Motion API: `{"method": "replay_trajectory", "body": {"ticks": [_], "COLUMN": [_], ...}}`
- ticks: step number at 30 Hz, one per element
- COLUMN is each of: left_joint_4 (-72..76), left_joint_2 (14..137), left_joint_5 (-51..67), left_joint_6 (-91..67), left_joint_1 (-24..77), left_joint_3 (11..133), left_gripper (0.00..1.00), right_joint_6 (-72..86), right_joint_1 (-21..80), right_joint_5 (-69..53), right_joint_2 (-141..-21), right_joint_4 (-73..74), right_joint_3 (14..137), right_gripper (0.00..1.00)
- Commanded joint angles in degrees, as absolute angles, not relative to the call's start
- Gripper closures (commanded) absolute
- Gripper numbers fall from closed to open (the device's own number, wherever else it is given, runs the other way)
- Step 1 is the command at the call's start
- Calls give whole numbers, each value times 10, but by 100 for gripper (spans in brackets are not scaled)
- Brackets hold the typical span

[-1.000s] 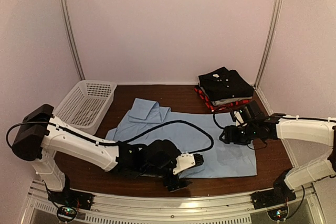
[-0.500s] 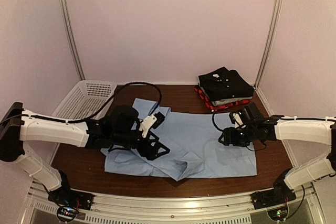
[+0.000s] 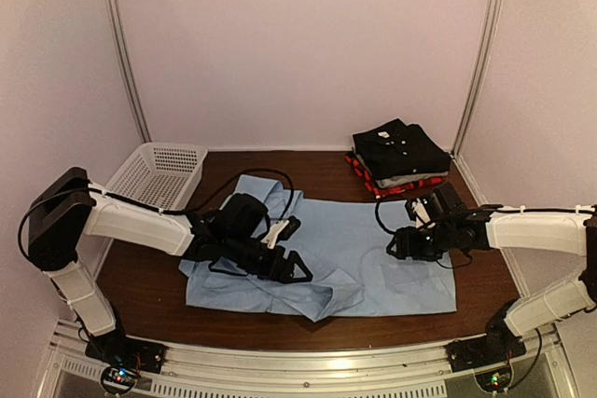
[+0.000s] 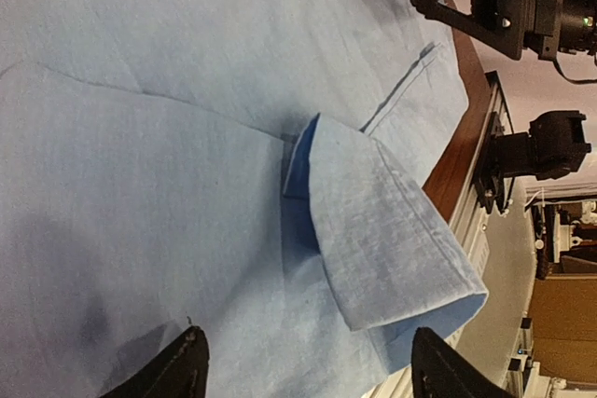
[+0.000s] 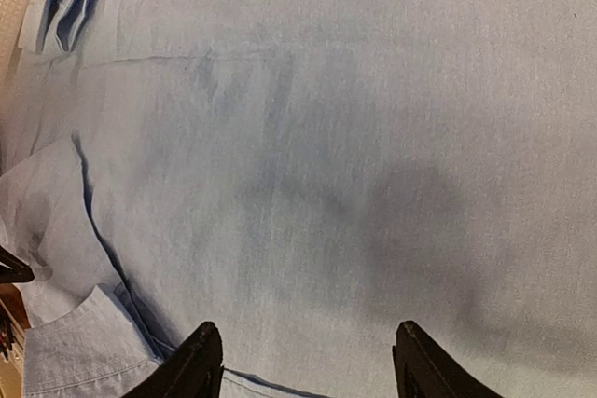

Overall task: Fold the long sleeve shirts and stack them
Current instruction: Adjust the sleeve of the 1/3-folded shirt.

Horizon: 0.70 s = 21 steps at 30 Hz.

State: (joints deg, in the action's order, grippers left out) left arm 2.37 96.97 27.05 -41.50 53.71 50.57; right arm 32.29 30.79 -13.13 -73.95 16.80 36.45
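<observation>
1 blue shirt [image 3: 373, 249] lies spread on the bench [image 3: 317, 170]; 3 folded shirts [image 3: 399, 157] sit stacked far right, 1 basket [image 3: 149, 184] far left. The left jaws and right jaws gape wide over it, empty.

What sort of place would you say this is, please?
Probably a robot test booth: plain walls with metal framing, a light blue shirt spread on the table, folded shirts stacked behind.

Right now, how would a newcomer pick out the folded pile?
Look to the table's far right corner, beyond the spread blue shirt. The pile sits there: black on top, grey and red plaid beneath, the only stacked clothing.
</observation>
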Motion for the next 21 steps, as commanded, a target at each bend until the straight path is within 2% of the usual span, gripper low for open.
{"method": "replay_trajectory", "body": {"ticks": [1, 18, 21], "left_joint_4": [91, 151, 145], "left_joint_2": [1002, 1063, 1072], "left_joint_5": [338, 427, 431], "left_joint_6": [-477, -527, -523], "left_joint_1": [538, 553, 560], "left_joint_3": [530, 553, 565], "left_gripper": [25, 27, 30], "right_joint_6": [318, 323, 324], "right_joint_1": [309, 309, 310], "right_joint_5": [-135, -134, -133], "right_joint_2": [-741, -729, -729], "right_joint_4": [156, 148, 145], "right_joint_3": [366, 343, 341], "right_gripper": [36, 36, 36]}}
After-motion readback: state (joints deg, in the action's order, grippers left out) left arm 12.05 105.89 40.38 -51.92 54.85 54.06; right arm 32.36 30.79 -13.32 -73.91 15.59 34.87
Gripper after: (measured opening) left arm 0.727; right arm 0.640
